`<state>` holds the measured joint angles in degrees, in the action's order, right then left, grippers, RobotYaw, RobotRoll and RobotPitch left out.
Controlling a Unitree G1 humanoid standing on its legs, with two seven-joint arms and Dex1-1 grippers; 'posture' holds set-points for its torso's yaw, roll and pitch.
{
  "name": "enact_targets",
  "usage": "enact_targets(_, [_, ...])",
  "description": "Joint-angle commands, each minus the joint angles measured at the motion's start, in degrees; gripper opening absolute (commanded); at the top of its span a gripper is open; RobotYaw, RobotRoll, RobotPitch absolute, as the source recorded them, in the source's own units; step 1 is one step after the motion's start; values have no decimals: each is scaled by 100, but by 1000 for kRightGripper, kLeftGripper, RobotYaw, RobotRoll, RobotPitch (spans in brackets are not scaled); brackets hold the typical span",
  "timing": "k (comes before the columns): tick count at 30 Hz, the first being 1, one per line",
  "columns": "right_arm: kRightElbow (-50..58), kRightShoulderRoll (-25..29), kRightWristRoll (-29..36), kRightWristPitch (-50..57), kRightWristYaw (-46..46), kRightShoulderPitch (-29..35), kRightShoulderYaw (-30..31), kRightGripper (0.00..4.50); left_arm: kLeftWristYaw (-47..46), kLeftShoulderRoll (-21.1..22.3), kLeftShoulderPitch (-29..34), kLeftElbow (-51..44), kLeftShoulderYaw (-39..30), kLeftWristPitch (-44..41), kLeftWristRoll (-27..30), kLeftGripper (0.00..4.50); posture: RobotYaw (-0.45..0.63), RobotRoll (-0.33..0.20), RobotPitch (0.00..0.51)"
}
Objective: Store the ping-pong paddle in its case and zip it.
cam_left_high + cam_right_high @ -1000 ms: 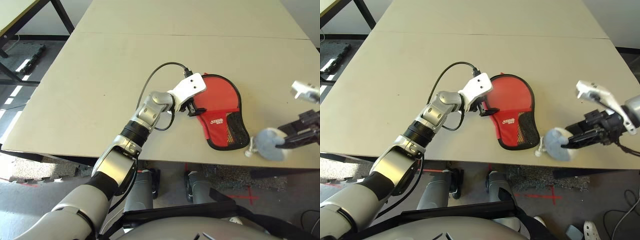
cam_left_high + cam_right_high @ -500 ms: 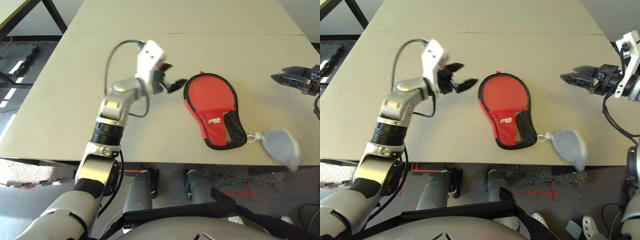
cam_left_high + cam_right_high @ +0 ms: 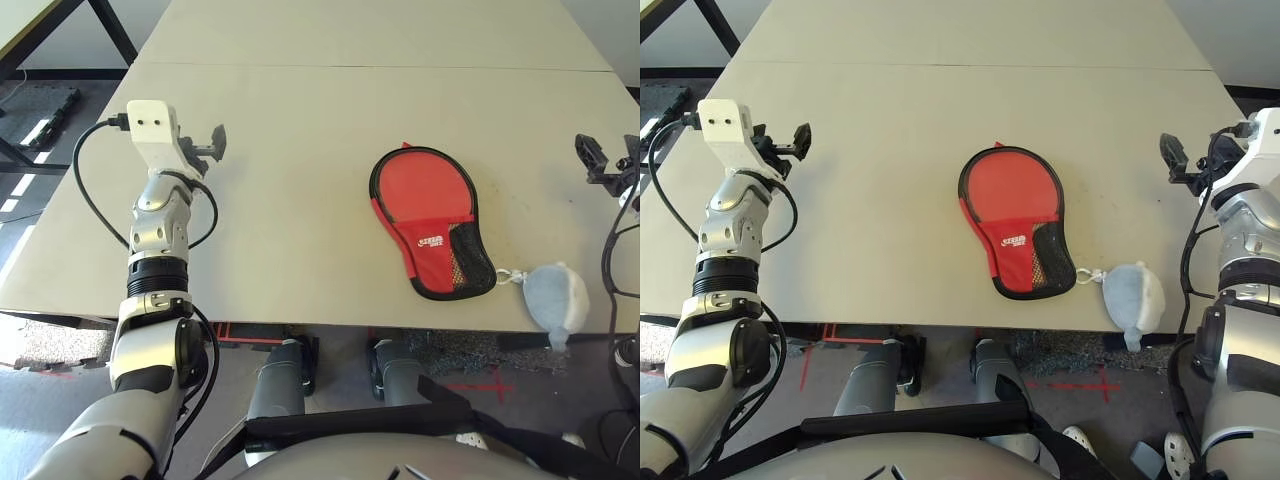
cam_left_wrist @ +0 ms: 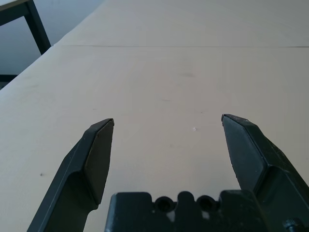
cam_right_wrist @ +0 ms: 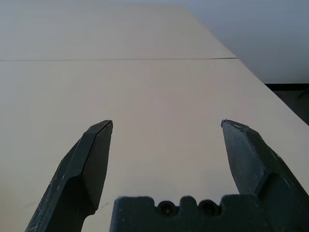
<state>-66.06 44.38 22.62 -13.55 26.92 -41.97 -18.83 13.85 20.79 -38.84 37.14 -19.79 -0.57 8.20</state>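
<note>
The case [image 3: 428, 222] lies flat on the table [image 3: 300, 120], closed up, red side up with its black zipper trim running round the outline; its round end points toward the far edge and its narrow end, with the mesh pocket and small white logo, comes close to the near edge, a little right of the middle of that edge. The ping-pong paddle itself cannot be seen anywhere on the tabletop. A small pale grey pouch [image 3: 556, 297] sits right at the near edge, just beside the narrow end of the case and joined to it by a short white loop, with its lower tip hanging past the edge. The left gripper [image 4: 167, 125] is held above the table near the left edge, its two black fingers spread wide with nothing between them, well apart from the case. The right gripper [image 5: 166, 128] is at the right edge, fingers likewise spread wide and empty, well clear of both case and pouch. Broad bare tabletop stretches between the left gripper and the case, and the whole far half of the table beyond the seam line is open.
</note>
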Motion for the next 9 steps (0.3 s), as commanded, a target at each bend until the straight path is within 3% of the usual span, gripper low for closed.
enact_targets(1, [-140,-56,-105,-135,-130,81,-179,4475,-85,52,140,257,-1,284,23,4500,-42,0,181])
enact_targets(9, [-121,-175,-216,-262,-230,48,-368,4475,-193,18,287,344,17,488,71,4500,-27,0,163])
